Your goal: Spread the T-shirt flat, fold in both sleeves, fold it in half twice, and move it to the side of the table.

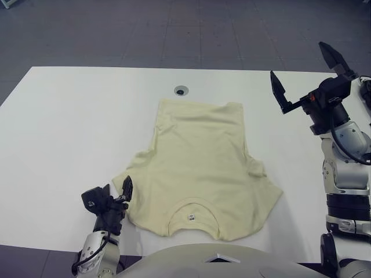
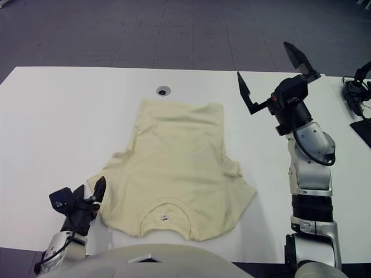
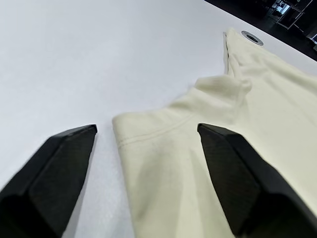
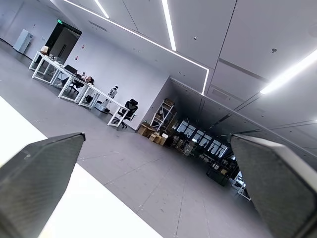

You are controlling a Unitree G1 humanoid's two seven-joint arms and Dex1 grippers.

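left eye view shows a pale yellow t-shirt (image 1: 197,168) lying face up on a white table (image 1: 69,127), roughly at the middle and toward the robot's edge. its collar sits nearest the robot and its hem reaches toward the far side, stopping just short of a small round metal grommet (image 1: 181,90) set into the tabletop. the body of the shirt lies mostly flat with soft wrinkles. the sleeve on the robot's left is spread outward, while the sleeve on the right is bunched a little where it meets the body.

the left gripper (image 1: 109,194) is low over the near edge of the table, right at the tip of the left sleeve. its jaws are apart; in the left wrist view the stitched sleeve hem lies between the two dark fingers (image 3: 54,173), one over the cloth and one over bare tabletop. whether either finger touches the fabric cannot be told.

the right gripper (image 1: 296,59) is raised well above the table on the robot's right side, well apart from the shirt, tilted upward. its jaws are spread wide with nothing between them. the right wrist view looks past them to a ceiling with strip lights and distant desks and chairs (image 4: 94,96).

some black cables (image 2: 353,92) lie at the table's far right edge.
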